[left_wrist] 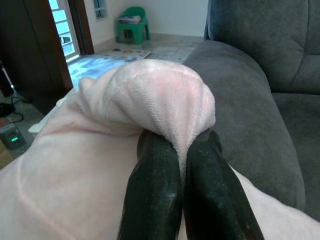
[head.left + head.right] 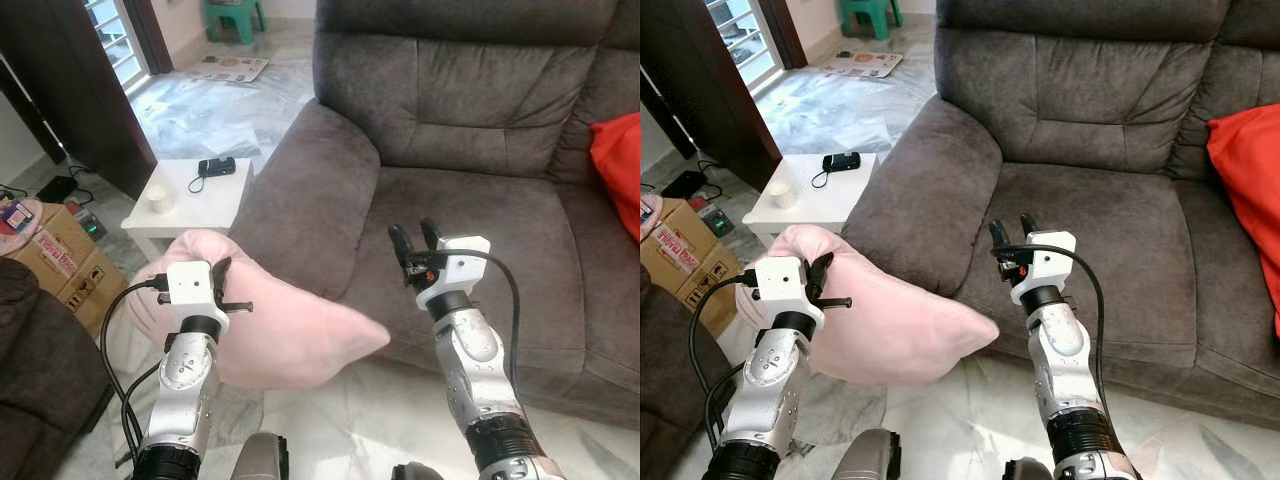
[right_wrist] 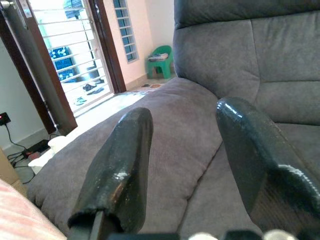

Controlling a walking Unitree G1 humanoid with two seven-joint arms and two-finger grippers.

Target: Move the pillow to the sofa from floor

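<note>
A pale pink pillow [image 2: 290,335] hangs in the air in front of the grey sofa [image 2: 470,210], beside its left armrest [image 2: 305,195]. My left gripper [image 2: 222,285] is shut on the pillow's upper left corner; in the left wrist view its fingers [image 1: 155,195] pinch a bunched fold of pink cloth [image 1: 165,100]. My right gripper [image 2: 415,240] stands open and holds nothing, raised over the front of the sofa seat [image 2: 1090,230], to the right of the pillow. In the right wrist view its two fingers [image 3: 125,155] are spread, with the armrest beyond them.
A red cushion [image 2: 1250,190] lies on the sofa's right side. A small white table [image 2: 195,195] with a black device [image 2: 217,167] and a cup stands left of the armrest. Cardboard boxes [image 2: 60,255] sit at the far left. Marble floor lies below.
</note>
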